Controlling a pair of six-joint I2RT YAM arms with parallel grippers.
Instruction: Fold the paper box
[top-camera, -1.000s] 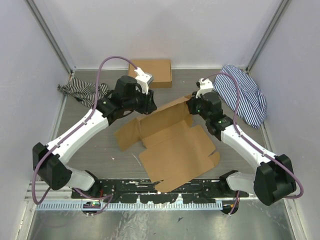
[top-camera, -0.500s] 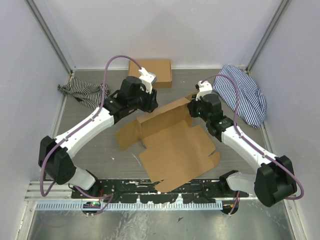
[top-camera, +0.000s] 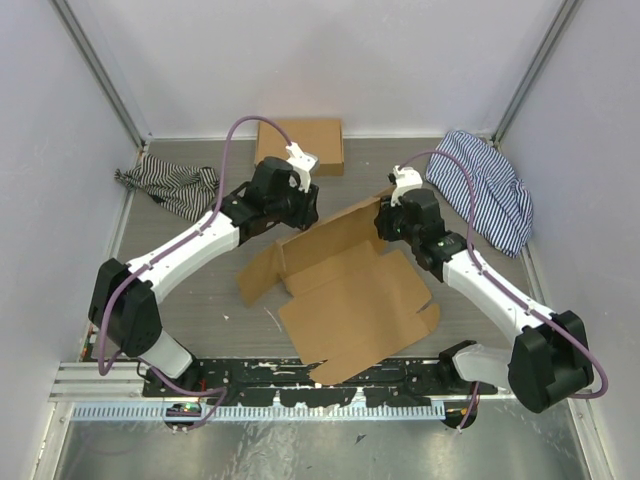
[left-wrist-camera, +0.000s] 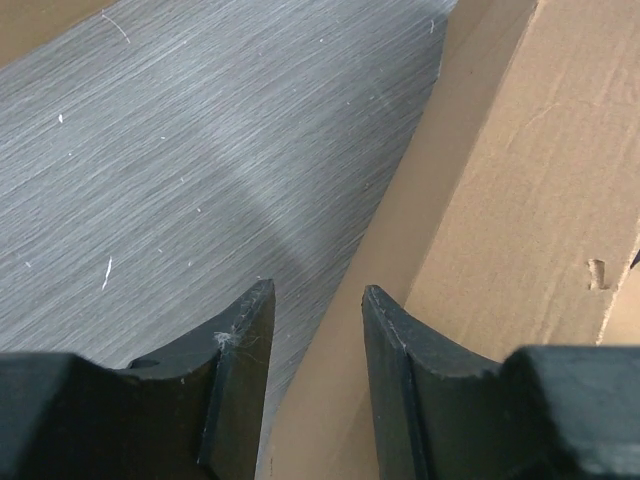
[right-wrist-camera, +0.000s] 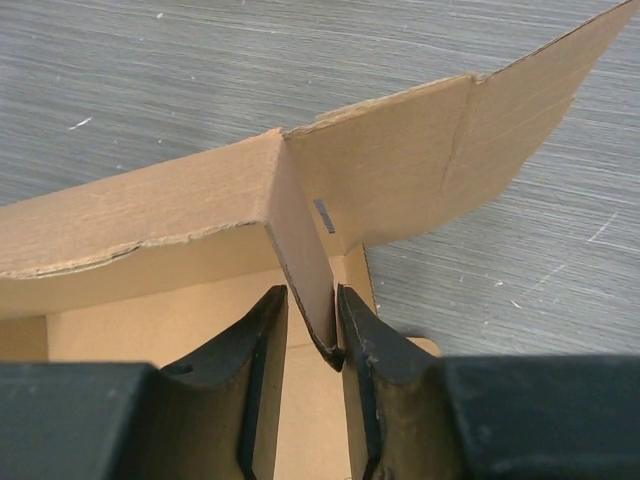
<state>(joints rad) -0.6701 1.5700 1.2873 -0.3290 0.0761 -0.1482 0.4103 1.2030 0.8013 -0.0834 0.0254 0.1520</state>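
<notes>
The paper box (top-camera: 350, 290) is a flat brown die-cut piece lying mid-table, with its far strip raised. My right gripper (top-camera: 386, 214) is slightly open around a thin upright flap at the far right corner. In the right wrist view the flap (right-wrist-camera: 305, 250) stands between the fingers of the gripper (right-wrist-camera: 312, 295), against the right one. My left gripper (top-camera: 303, 214) hovers at the far left end of the raised strip. In the left wrist view it (left-wrist-camera: 315, 300) is open and empty, over the cardboard edge (left-wrist-camera: 530, 200) and bare table.
A neat low brown box (top-camera: 305, 145) sits at the back. A striped cloth (top-camera: 165, 185) lies at the back left and a larger one (top-camera: 485, 185) at the back right. Walls close in three sides. A toothed rail (top-camera: 260, 410) runs along the front.
My left arm has come down, bringing its gripper closer to the box's raised far strip. The box's left flap has shifted slightly. The right gripper has moved a little and opened slightly.
</notes>
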